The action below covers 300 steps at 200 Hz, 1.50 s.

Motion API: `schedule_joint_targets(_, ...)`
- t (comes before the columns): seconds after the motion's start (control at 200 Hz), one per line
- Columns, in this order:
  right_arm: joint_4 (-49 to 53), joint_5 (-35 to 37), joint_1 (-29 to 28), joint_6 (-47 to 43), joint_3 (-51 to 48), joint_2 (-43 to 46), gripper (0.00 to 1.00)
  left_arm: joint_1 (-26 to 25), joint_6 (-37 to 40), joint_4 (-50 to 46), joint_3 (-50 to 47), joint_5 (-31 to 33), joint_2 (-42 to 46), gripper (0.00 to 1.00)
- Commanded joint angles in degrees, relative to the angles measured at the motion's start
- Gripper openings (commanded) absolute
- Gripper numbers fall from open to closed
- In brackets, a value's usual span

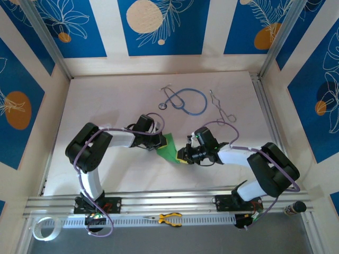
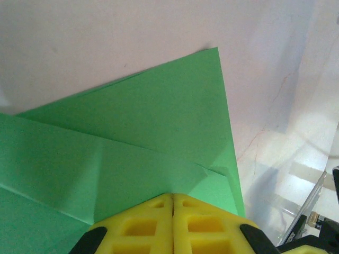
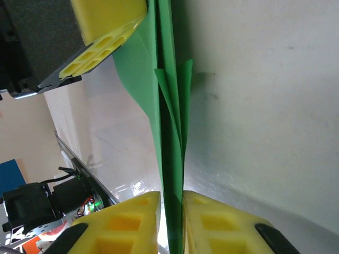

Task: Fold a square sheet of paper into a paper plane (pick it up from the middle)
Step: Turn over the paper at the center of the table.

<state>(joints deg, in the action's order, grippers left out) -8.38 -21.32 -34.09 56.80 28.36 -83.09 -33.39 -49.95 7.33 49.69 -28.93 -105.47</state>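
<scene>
Pale table (image 1: 106, 106), blue stethoscope (image 1: 185, 100) well beyond both grippers, part-folded green paper (image 1: 169, 147) between them, left gripper (image 2: 172, 197) pinched shut on its edge, right gripper (image 3: 170, 197) closing around its stacked folds, yellow-handled pliers (image 1: 169, 218) well behind both.

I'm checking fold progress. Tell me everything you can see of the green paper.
The green paper is thin, matte, bright green and unmarked, already folded into layered flaps with sharp creases and a pointed corner. It is mid-table between the two grippers. The left gripper is shut on one edge; the right gripper straddles the folded layers, grip unclear.
</scene>
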Motion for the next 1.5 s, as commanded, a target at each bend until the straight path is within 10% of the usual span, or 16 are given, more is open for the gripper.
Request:
schedule_joint_targets(0.0, -0.3, -1.7, 0.2, -0.9, 0.2, -0.8, 0.14, 0.5, -1.3, 1.0, -0.7, -1.2, 1.6, 0.09)
schedule_joint_targets(0.335, 7.3, 1.2, 1.3, -6.8, 1.3, 4.4, 0.04, 0.5, -1.6, 5.8, -1.7, -0.9, 8.5, 0.30)
schedule_joint_targets(0.755, 46.4, 33.0, -1.3, -29.7, 19.5, 18.0, 0.03, 0.6, 7.6, -10.8, -2.6, 23.0, 28.8, 0.44)
schedule_joint_targets(1.085, 68.2, 68.6, -14.3, -25.3, 35.4, 2.6, 0.02, 2.1, 3.6, -18.4, -6.0, 35.5, 35.8, 0.48)
schedule_joint_targets(1.496, 66.6, 64.6, -28.8, -26.5, 45.2, -22.1, 0.06, 6.3, 2.7, -22.4, -9.8, 40.4, 44.4, 0.51)
